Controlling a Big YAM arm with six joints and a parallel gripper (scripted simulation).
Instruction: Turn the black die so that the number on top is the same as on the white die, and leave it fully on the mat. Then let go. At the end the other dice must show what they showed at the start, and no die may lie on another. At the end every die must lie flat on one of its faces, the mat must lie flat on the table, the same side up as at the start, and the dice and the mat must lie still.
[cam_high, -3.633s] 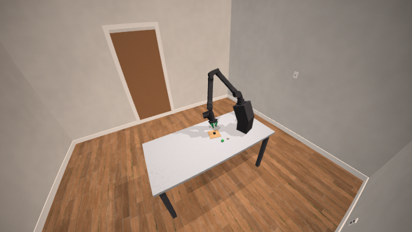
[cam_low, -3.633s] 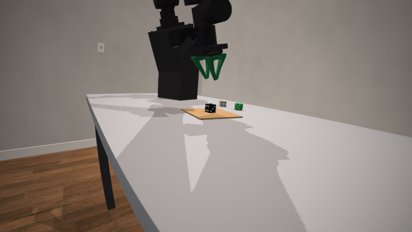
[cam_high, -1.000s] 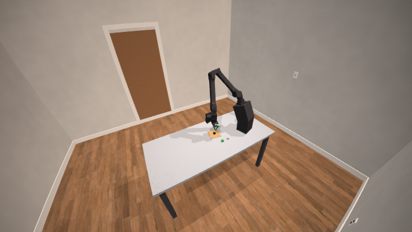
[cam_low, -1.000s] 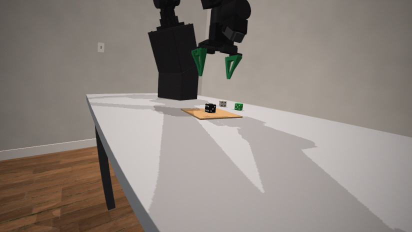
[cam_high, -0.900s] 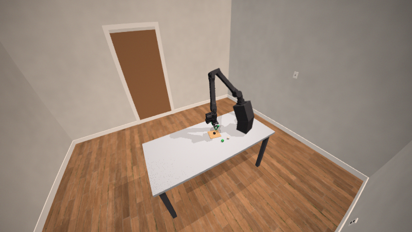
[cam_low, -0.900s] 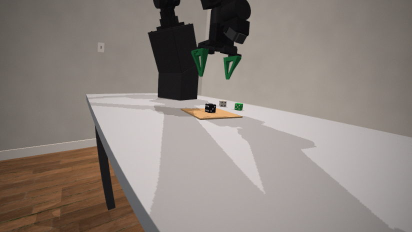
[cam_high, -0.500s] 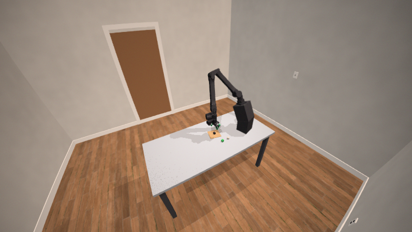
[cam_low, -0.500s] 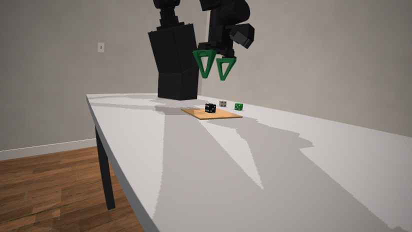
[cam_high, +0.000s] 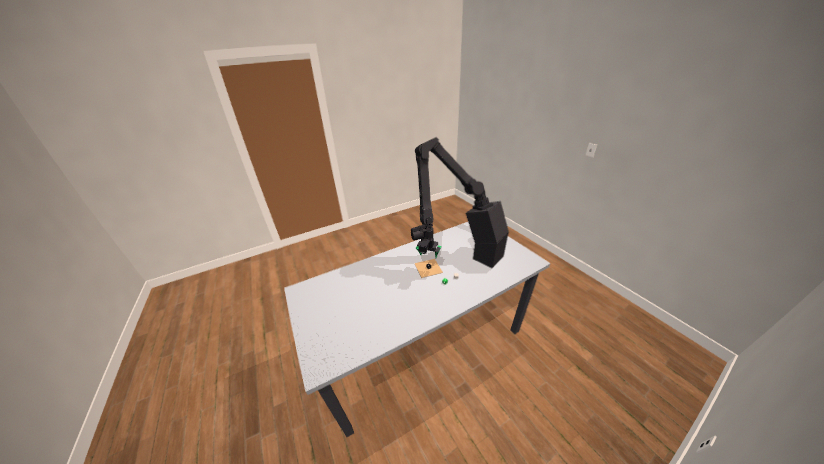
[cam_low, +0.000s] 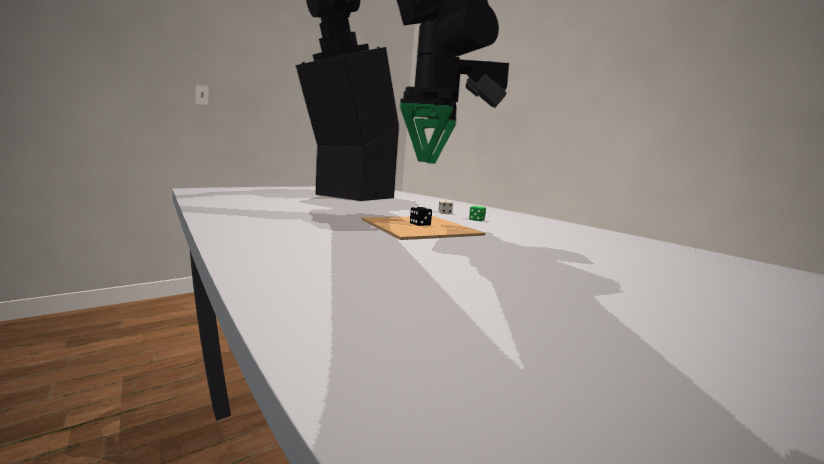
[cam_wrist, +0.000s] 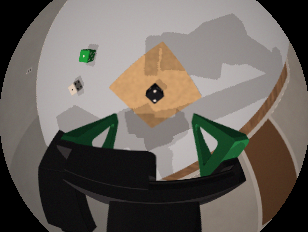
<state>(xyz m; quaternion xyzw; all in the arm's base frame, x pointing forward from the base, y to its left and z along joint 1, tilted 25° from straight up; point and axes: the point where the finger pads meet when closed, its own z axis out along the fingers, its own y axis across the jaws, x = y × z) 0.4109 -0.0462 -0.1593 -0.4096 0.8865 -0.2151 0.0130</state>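
Note:
The black die (cam_low: 420, 216) lies flat on the tan mat (cam_low: 422, 226), near its middle; in the wrist view the black die (cam_wrist: 154, 92) shows two pips on top, on the mat. The white die (cam_low: 445, 206) and the green die (cam_low: 476, 213) lie on the table beside the mat, apart from each other; both show small in the wrist view, the white die (cam_wrist: 76, 86) and the green die (cam_wrist: 86, 55). My gripper (cam_low: 431, 151) with green fingers hangs well above the mat, open and empty; it also shows in the wrist view (cam_wrist: 157, 136).
The arm's black base block (cam_low: 351, 123) stands on the table behind the mat. The table's far edge (cam_low: 190, 230) runs close by the mat's side. The whole table with the arm shows in the wide view (cam_high: 429, 268).

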